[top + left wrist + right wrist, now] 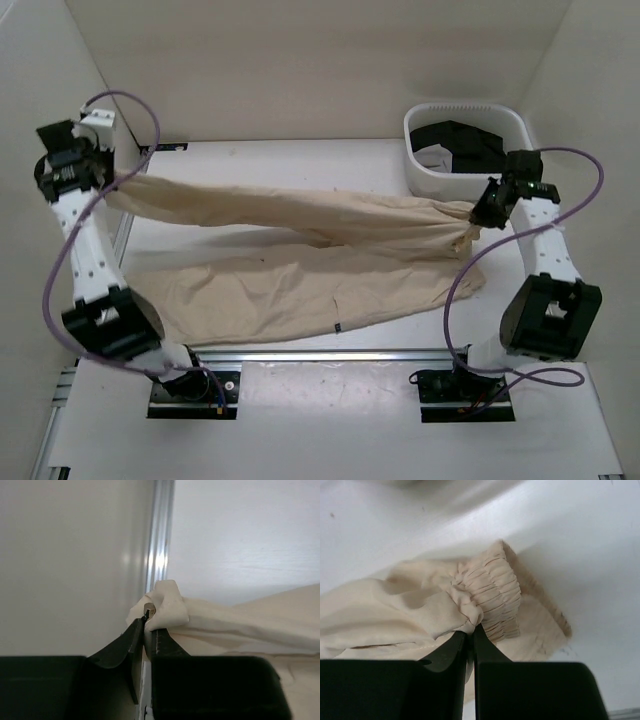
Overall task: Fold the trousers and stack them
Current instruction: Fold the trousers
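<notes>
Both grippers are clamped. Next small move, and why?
Probably bring both grippers toward the near edge together. The left gripper and right gripper pinch the ends of the far leg of the trousers, held raised, while the nearer leg lies flat on the table; that would lay one over the other.

Far right on my worktop [300, 165] I see a white basket [440, 182] holding black garments [465, 140]; an aluminium rail [330, 352] runs along the near edge.
</notes>
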`<state>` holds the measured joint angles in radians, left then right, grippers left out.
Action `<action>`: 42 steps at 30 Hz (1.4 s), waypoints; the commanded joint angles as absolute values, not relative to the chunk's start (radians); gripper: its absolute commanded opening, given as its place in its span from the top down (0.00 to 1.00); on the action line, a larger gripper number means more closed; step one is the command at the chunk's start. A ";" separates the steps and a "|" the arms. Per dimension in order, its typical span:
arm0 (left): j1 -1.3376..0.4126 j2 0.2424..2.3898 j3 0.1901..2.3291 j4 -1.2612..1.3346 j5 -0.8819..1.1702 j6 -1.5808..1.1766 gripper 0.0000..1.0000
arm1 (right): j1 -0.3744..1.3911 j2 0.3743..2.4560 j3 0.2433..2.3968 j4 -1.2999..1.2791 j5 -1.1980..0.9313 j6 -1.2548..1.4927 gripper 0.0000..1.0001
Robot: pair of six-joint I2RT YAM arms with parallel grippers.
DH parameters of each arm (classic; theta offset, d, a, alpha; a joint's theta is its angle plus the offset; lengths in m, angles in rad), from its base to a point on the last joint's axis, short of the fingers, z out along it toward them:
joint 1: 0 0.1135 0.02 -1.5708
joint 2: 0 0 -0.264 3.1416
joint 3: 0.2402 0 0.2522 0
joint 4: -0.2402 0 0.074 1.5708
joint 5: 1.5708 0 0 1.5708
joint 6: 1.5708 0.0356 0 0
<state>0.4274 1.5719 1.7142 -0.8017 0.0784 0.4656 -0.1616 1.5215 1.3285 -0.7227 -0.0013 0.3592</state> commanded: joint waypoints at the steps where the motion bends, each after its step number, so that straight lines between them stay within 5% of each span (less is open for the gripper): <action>1: 0.524 1.475 1.416 -0.834 0.025 0.549 0.86 | -0.192 1.401 1.186 -0.721 0.003 0.370 1.00; 5: 0.609 1.262 1.136 -0.844 -0.002 0.633 0.86 | -0.202 1.258 0.985 -0.692 -0.020 0.423 0.95; 9: 0.670 1.139 0.895 -0.834 -0.014 0.725 0.86 | -0.250 1.134 0.784 -0.678 -0.098 0.456 0.23; 11: 0.679 1.106 0.806 -0.824 -0.025 0.746 0.86 | -0.288 1.074 0.715 -0.678 -0.150 0.482 0.18; 19: 0.680 1.011 0.741 -0.856 -0.025 0.767 0.86 | -0.313 0.996 0.713 -0.671 -0.170 0.690 0.17; 27: 0.680 1.011 0.773 -0.865 -0.034 0.749 0.86 | -0.331 1.192 0.808 -0.572 -0.155 0.882 0.18; 35: 0.680 1.029 0.838 -0.885 -0.054 0.739 0.86 | -0.331 1.419 0.873 -0.563 -0.150 0.893 0.40; 42: 0.680 1.049 0.900 -0.908 -0.063 0.730 0.86 | -0.331 1.440 0.873 -0.617 -0.172 0.850 0.45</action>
